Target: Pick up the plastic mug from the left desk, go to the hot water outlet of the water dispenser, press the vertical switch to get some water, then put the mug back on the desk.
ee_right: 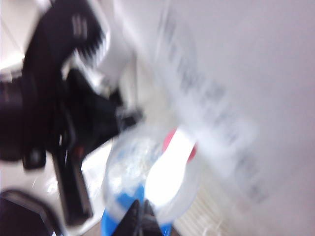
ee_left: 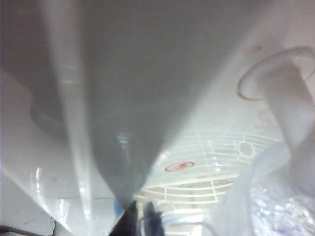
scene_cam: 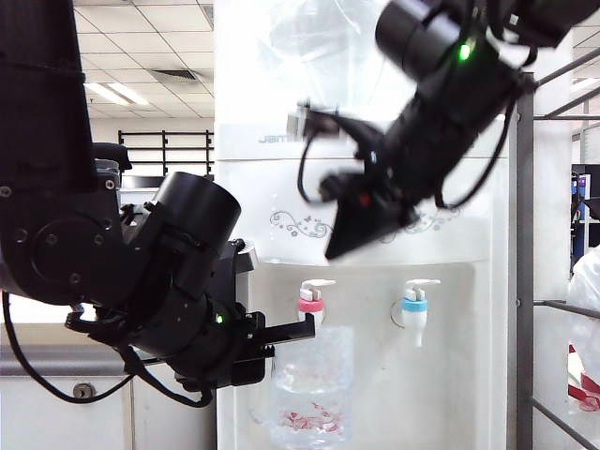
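Office ceiling panels and strip lights run behind everything, with the water dispenser [scene_cam: 375, 234] filling the middle of the exterior view; nearest the camera, the left arm's dark bulk reaches in from the left, and the left gripper [scene_cam: 291, 330] sits clamped on the plastic mug [scene_cam: 311, 389], apparently at its handle side; the mug hangs under the hot water outlet [scene_cam: 311, 302], its rim just below the red collar; whether it sits squarely under the spout I cannot tell. Farther in, the right gripper [scene_cam: 349, 246] hangs blurred above and just to the right of the vertical switch [scene_cam: 317, 283], its jaws shut and empty, tip pointing down toward the lever; the right wrist view shows that closed tip [ee_right: 139, 216] just short of the white lever [ee_right: 170, 169] over the mug's mouth [ee_right: 147, 177]. The risks, as I judge them: the tip could slide off the narrow lever; it could drift toward the blue tap [scene_cam: 415, 302]; a hard push might knock the mug's rim, or hot water might miss an off-centre mug.
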`<state>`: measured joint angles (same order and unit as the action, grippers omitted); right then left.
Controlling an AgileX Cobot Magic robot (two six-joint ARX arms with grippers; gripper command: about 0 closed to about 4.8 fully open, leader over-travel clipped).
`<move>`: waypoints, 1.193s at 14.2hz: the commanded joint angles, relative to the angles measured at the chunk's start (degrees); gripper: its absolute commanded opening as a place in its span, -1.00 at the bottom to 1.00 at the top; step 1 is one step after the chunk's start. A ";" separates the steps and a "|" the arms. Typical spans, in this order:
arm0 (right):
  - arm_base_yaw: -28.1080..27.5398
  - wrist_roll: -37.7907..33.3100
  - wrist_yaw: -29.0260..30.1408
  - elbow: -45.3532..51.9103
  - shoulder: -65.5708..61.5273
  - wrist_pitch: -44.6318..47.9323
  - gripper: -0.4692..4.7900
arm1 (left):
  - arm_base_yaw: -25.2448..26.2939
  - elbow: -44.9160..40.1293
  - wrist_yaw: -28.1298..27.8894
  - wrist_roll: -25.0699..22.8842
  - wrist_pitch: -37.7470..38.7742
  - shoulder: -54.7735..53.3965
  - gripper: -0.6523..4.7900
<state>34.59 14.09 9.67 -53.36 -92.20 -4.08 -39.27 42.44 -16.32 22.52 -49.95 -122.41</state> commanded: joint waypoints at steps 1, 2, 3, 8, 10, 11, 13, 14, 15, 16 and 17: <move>-0.11 0.24 -1.44 -0.35 -0.70 3.50 -0.83 | 0.02 0.35 -0.57 0.37 -2.45 0.68 -0.78; -0.11 0.26 -1.18 -0.33 -1.55 3.67 -0.83 | 0.02 0.35 -0.59 0.37 -2.45 0.68 -0.78; -0.11 0.37 -1.22 -0.33 -2.32 3.76 -0.83 | 0.02 0.35 -0.55 0.37 -2.45 0.68 -0.78; -0.13 0.96 -1.27 -0.33 -3.72 4.33 -0.83 | 0.02 0.35 -0.57 0.37 -2.45 0.68 -0.78; -0.13 1.05 -1.25 -0.33 -3.76 4.39 -0.83 | 0.02 0.35 -0.57 0.39 -2.45 0.68 -0.78; -0.13 1.03 -1.25 -0.28 -4.04 4.35 -0.83 | 0.02 0.35 -0.57 0.39 -2.45 0.68 -0.78; -0.13 1.01 -1.22 -0.28 -5.51 4.31 -0.83 | 0.02 0.35 -0.59 0.37 -2.45 0.68 -0.78; -0.13 1.01 -1.22 -0.28 -6.19 4.33 -0.83 | 0.02 0.35 -0.57 0.37 -2.45 0.68 -0.78; -0.13 1.01 -1.20 -0.28 -6.82 4.37 -0.83 | 0.02 0.35 -0.57 0.37 -2.43 0.68 -0.78; -0.13 1.01 -1.20 -0.28 -7.15 4.35 -0.83 | 0.02 0.35 -0.57 0.39 -2.43 0.68 -0.78; -0.13 0.98 -1.20 -0.28 -7.15 4.39 -0.83 | 0.02 0.35 -0.57 0.39 -2.45 0.68 -0.78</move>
<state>34.48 14.85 8.58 -53.69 -98.96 1.50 -39.24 42.44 -16.32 22.52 -49.91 -122.39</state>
